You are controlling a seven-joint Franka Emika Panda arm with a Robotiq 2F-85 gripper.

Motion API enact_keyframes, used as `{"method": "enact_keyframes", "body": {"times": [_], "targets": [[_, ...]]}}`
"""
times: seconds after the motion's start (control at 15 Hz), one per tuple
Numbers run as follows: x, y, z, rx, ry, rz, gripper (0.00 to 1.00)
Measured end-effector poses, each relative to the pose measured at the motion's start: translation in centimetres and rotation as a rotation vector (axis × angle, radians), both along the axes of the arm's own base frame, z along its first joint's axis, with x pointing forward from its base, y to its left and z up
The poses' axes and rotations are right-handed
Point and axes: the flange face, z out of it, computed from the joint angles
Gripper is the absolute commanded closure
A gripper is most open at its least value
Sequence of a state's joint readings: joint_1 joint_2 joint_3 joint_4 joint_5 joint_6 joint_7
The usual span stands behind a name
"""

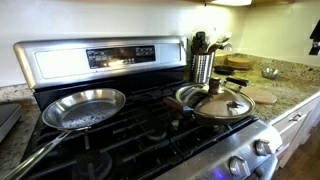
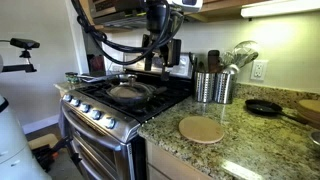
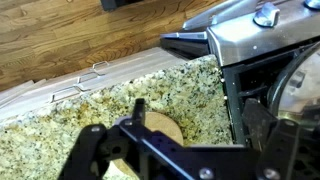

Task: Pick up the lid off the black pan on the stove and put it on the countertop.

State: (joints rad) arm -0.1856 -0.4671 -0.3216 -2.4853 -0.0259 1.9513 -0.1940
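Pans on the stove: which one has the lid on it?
The black pan with the reddish-brown handle, nearer the utensil holder; the shiny lid covers it. The silver frying pan beside it sits uncovered.

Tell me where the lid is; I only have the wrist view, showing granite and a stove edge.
Observer: The lid sits on the black pan, on the stove side nearest the utensil holder.
Operator: Is the end effector on it?
Observer: No; in an exterior view the end effector hangs above the counter, apart from the lid.
Operator: Anything else on the burners?
Observer: A lidless silver pan, on the other side.
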Motion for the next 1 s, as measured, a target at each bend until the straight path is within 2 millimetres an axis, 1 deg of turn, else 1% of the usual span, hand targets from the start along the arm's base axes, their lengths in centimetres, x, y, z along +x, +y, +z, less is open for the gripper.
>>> {"method": "enact_keyframes", "body": {"times": [0.73,1.0], "targets": [[0.0,0.0,0.0,0.000,0.000,0.001,0.00],[0.7,1.1,-0.4,-0.008,0.017,0.026,0.00]]}}
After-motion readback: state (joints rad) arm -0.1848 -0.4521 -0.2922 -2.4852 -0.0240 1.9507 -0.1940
